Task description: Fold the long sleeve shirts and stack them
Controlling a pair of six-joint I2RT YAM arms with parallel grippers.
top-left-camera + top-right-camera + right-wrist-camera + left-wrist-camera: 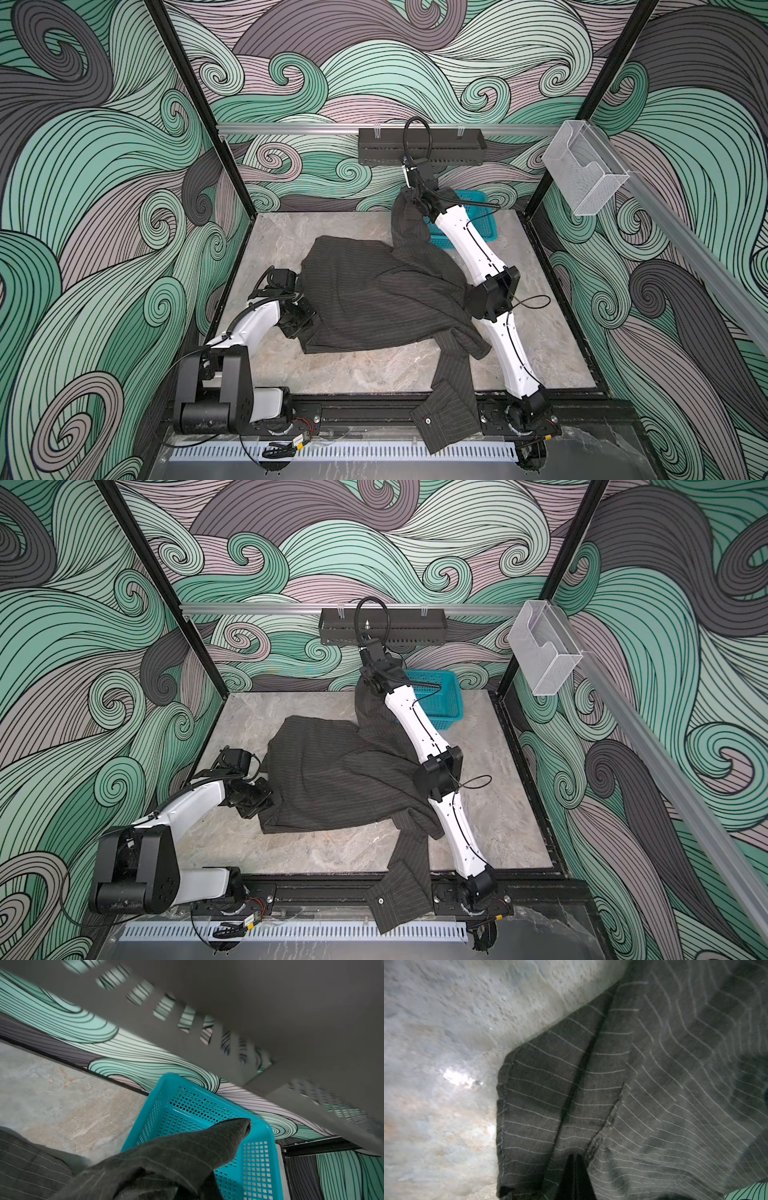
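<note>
On marble-look tabletop (291,232), crumpled pinstriped shirt (374,299); left gripper (576,1164), lifted right gripper (411,197) both pinch it.

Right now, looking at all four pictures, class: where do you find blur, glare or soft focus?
Left wrist view: a white glare patch on the table, its surface soft; stripes on the shirt sharp mid-frame, smeared further off. Right wrist view: the slotted tray overhead is motion-blurred, the basket crisp. Both top views: evenly lit, sharp.

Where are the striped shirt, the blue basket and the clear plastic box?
striped shirt (374,299): a top view, middle of its body.
blue basket (197,1105): right wrist view, far mesh wall.
clear plastic box (594,187): a top view, front wall.
</note>
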